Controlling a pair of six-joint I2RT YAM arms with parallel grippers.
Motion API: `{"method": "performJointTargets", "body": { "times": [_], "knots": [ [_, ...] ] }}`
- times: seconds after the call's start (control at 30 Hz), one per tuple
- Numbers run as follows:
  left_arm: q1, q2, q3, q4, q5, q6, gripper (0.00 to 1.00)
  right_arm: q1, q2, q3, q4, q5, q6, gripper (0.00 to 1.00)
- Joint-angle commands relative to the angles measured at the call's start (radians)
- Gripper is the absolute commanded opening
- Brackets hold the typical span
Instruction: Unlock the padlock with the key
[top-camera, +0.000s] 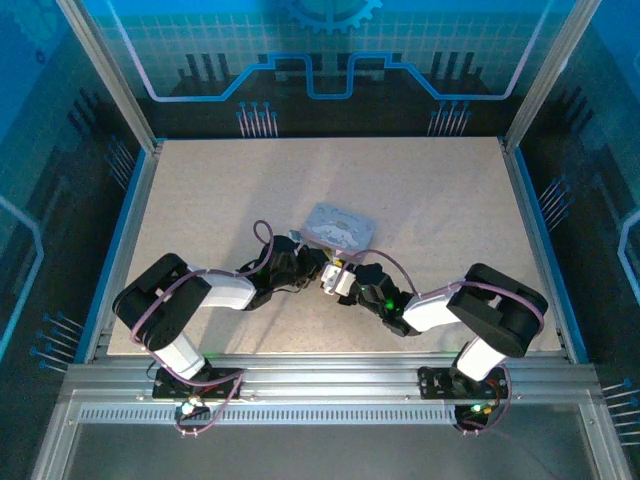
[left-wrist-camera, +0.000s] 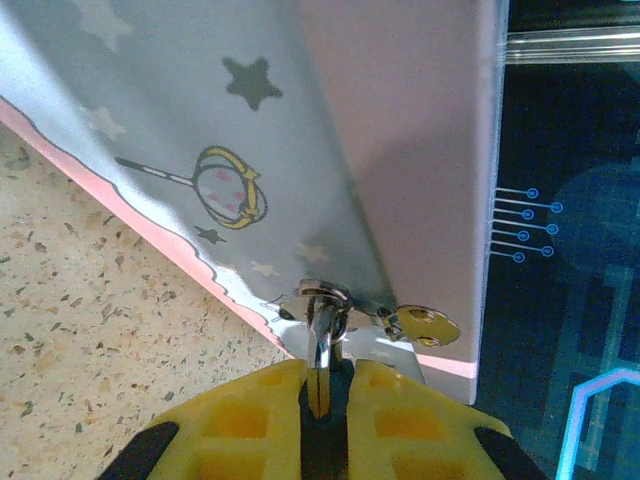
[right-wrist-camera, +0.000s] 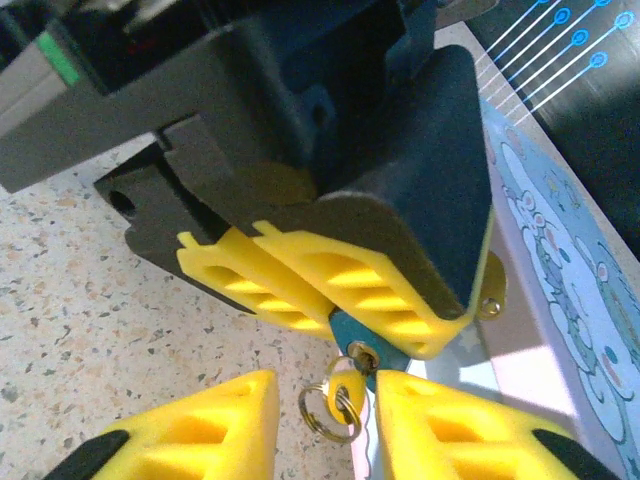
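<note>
Left claw (left-wrist-camera: 322, 372) pinches the tiny padlock (right-wrist-camera: 352, 340) beside the tin (left-wrist-camera: 400, 120) — light, slippery, likely to twist. Right claw (right-wrist-camera: 322, 392), narrowly parted, straddles the key (right-wrist-camera: 346, 384) at the keyhole — pinch its flat head.

The left arm (top-camera: 200, 292) and right arm (top-camera: 475, 308) are bending at the elbows and reaching inward, wrists meeting at centre. The left tool (left-wrist-camera: 322, 372) is pinching shut on the padlock (right-wrist-camera: 352, 332). The right tool (right-wrist-camera: 325, 390) is facing it, fingers slightly apart.
</note>
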Motion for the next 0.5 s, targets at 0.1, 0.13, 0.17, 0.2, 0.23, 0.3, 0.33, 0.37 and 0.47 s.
{"method": "performJointTargets", "body": {
  "times": [0.1, 0.13, 0.17, 0.2, 0.23, 0.3, 0.33, 0.37, 0.47],
  "knots": [
    [-0.010, -0.006, 0.024, 0.052, 0.015, -0.016, 0.00, -0.004, 0.024, 0.020, 0.065, 0.031, 0.026, 0.23],
    [-0.011, -0.006, 0.026, 0.052, 0.014, -0.016, 0.00, -0.004, 0.023, 0.020, 0.067, 0.033, 0.028, 0.21],
    [-0.011, -0.004, 0.026, 0.052, 0.015, -0.018, 0.00, -0.004, 0.023, 0.020, 0.070, 0.035, 0.031, 0.19],
    [-0.012, -0.004, 0.027, 0.052, 0.014, -0.018, 0.00, -0.004, 0.023, 0.022, 0.073, 0.037, 0.033, 0.17],
    [-0.012, -0.003, 0.027, 0.053, 0.015, -0.018, 0.00, -0.004, 0.023, 0.021, 0.073, 0.038, 0.036, 0.15],
    [-0.014, -0.003, 0.027, 0.051, 0.013, -0.017, 0.00, -0.004, 0.025, 0.025, 0.078, 0.039, 0.045, 0.09],
    [-0.013, -0.003, 0.027, 0.051, 0.013, -0.017, 0.00, -0.004, 0.026, 0.024, 0.079, 0.039, 0.050, 0.07],
    [-0.014, -0.001, 0.027, 0.051, 0.013, -0.016, 0.00, -0.005, 0.026, 0.026, 0.078, 0.041, 0.056, 0.05],
    [-0.017, -0.001, 0.029, 0.052, 0.011, -0.016, 0.00, -0.005, 0.028, 0.028, 0.085, 0.050, 0.080, 0.00]
  ]
}}
